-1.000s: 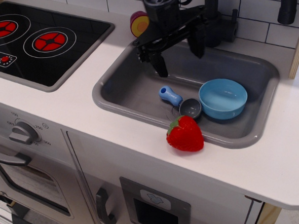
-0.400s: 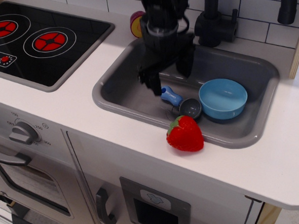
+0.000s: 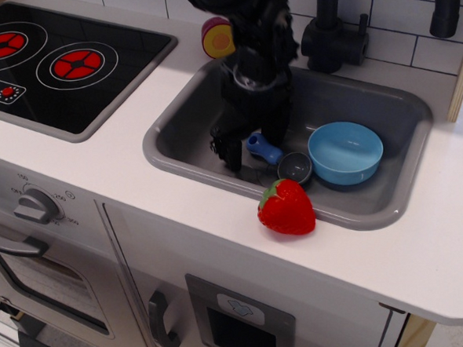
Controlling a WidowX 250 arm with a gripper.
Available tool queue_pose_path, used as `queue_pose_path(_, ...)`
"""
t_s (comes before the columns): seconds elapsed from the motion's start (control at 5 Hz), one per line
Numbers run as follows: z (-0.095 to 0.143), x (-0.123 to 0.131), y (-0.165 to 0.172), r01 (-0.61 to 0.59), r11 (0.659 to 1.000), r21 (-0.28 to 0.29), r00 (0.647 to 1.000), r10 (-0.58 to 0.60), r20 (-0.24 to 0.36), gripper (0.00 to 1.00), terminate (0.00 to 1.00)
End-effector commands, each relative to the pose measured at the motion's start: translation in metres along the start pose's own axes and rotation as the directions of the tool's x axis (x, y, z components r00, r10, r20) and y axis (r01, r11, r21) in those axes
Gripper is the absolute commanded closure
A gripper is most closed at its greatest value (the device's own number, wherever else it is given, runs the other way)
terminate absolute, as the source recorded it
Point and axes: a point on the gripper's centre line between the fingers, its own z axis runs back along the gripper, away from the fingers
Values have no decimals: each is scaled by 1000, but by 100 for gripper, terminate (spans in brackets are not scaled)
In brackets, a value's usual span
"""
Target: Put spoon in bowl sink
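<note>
Pincer lined up on the spoon

Pincer (image 3: 252,147) spread around spoon (image 3: 279,157) handle for the grab; bowl (image 3: 345,152) waits just beyond.

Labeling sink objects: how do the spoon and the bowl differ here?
Colour: the spoon has a darker blue handle and a dark grey scoop; the bowl is light blue all over.
Size: the spoon is shorter than the bowl is wide.
Access: the open gripper straddles the spoon's handle; the bowl stands apart from it, empty.
Shared: both sit in the grey sink, the scoop right beside the bowl.
</note>
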Motion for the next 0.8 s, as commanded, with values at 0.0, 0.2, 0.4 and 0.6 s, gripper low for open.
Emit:
queue_pose_path(0.0, 12, -2, -6, 8, 1000, -8, 1000, -8, -15, 100, 0)
queue_pose_path(0.2, 18, -4, -3, 39, 999, 1, 998, -39, -41, 100, 0)
queue_pose_path(0.4, 26, -4, 0, 65, 998, 13, 997, -65, -39, 100, 0)
queue_pose_path(0.6, 41, -2, 7, 113, 994, 4, 991, -113, -78, 100, 0)
